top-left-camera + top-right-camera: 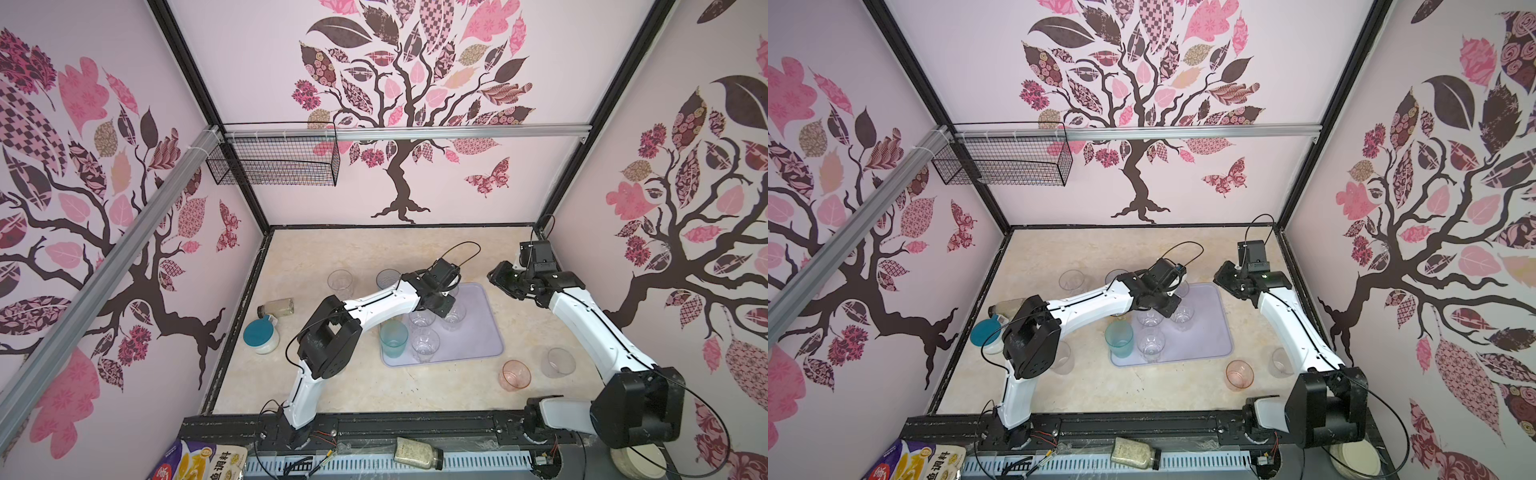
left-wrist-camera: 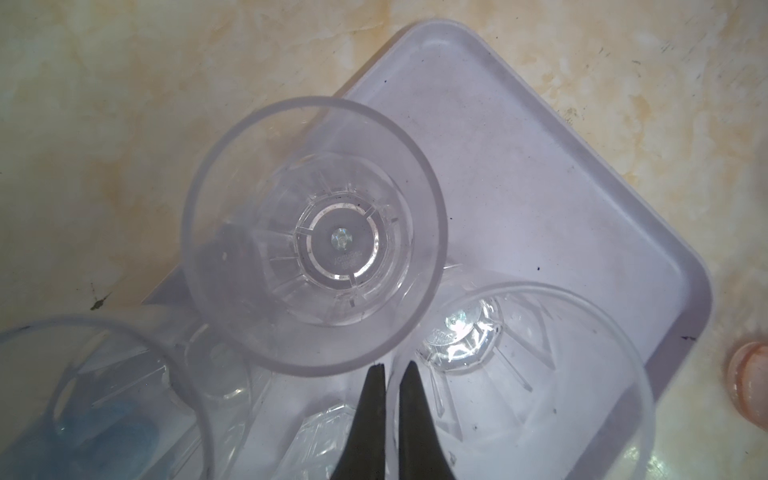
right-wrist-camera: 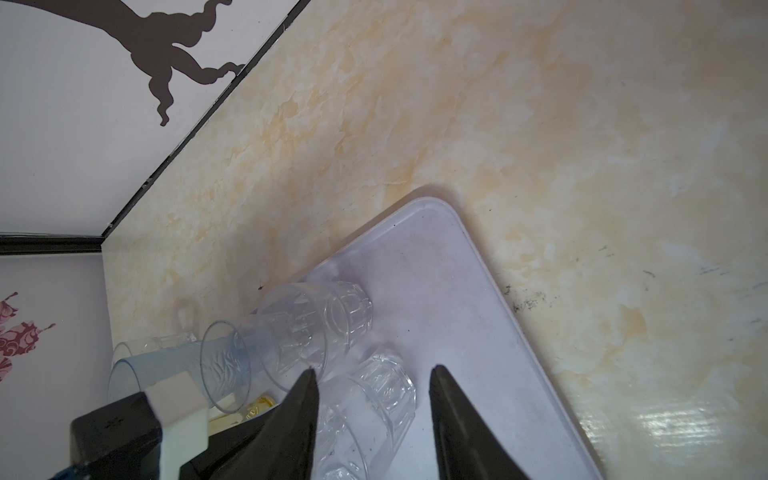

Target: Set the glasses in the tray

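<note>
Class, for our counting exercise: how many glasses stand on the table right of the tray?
2: a pink glass off the tray's front right corner, and a clear glass beside it, next to the right arm, which may hide others.

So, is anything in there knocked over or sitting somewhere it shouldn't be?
Yes: a capped bottle of grainy stuff lies on its side on the table near the teal-lidded jar, and a second bottle lies outside the table, by the front frame. No spill shows. The glasses in view look upright.
</note>
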Robot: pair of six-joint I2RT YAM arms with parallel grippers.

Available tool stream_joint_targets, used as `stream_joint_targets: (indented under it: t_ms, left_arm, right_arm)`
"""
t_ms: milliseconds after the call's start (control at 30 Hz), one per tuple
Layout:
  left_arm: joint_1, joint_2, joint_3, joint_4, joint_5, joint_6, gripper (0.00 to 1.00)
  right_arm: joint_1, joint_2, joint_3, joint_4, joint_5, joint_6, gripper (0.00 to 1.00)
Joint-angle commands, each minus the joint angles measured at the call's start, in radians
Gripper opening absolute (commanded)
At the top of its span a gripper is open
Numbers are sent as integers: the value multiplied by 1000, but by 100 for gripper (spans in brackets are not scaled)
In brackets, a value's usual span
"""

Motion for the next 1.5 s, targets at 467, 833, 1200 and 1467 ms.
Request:
stream_joint_targets:
  t_ms: [467,833,1200,1467]
  left_arm:
    - [-17,2,52,-31,2,41,13]
    - [-12,-84,67,-16,18,26,34]
    - [98,-508,-249,89,-118,-34,52]
    - [419,-825,-505,3,-187,-173,65]
  right_arm:
    - [16,-25,-17,21,-17,-3,47]
    - [90,16,20,2,21,-27,47]
    - [225,98,189,-86,82,-84,47]
    - [542,269,442,-168,227,-135,47]
